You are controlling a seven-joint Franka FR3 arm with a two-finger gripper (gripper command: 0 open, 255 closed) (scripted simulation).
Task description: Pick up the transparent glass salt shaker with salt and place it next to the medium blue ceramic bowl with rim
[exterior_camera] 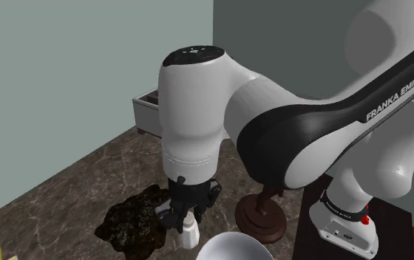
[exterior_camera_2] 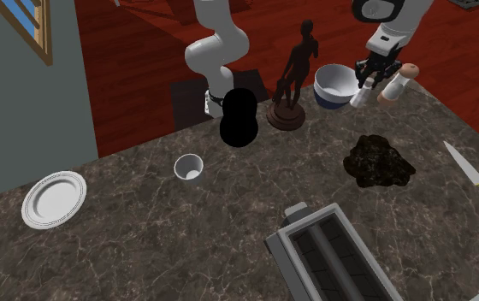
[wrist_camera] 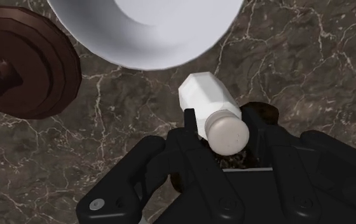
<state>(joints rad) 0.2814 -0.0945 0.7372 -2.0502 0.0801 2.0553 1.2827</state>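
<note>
Salt shaker [wrist_camera: 208, 102], white-bodied with a pale cap, is just beside the blue bowl [exterior_camera_2: 334, 85] over a dark veined stone counter [exterior_camera_2: 186, 239]. The black gripper [wrist_camera: 223, 122] pinches its neck between both fingers. Left to right in the second exterior view: a grey-green wall [exterior_camera_2: 24, 111] with a wooden window frame [exterior_camera_2: 41, 30], a white plate [exterior_camera_2: 54, 199], a small cup [exterior_camera_2: 189, 167], a dark figurine [exterior_camera_2: 291, 77], the bowl, the held shaker, a second shaker [exterior_camera_2: 398, 83] and a knife [exterior_camera_2: 473, 175]. Red plank floor [exterior_camera_2: 144, 43] lies beyond the counter.

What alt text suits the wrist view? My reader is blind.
A white shaker with a beige cap is at the black hand, over a dark marbled counter, close to a pale bowl and a round brown base.
</note>
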